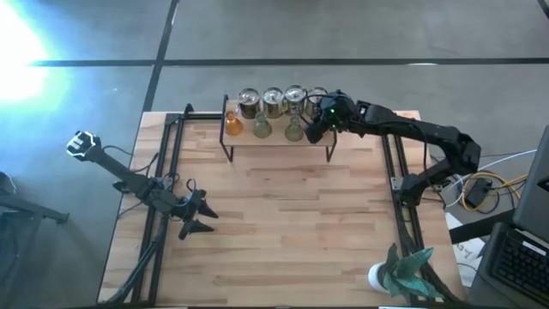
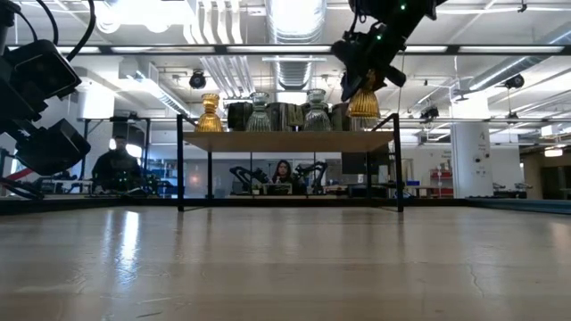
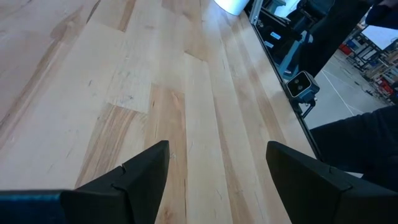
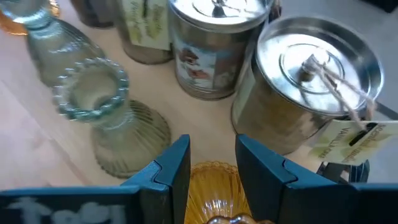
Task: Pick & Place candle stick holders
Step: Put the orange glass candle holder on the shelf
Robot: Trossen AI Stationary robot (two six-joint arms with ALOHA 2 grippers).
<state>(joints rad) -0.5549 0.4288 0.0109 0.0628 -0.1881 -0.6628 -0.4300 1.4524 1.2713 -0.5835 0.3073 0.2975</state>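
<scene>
My right claw (image 2: 366, 85) is squeezed shut on an orange glass candle holder (image 2: 363, 103), hanging just above the right end of the little shelf (image 1: 279, 137) near the top middle of the overhead picture, because that looks like the last free spot in the front row. The other holders, like the silver cans (image 1: 273, 102), sit there already. My left claw (image 1: 194, 215) waits open at the lower left, holding nothing, out of the way.

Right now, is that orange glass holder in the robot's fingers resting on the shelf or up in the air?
In the air. The right gripper holds the amber holder, whose base hangs just above the shelf.
</scene>
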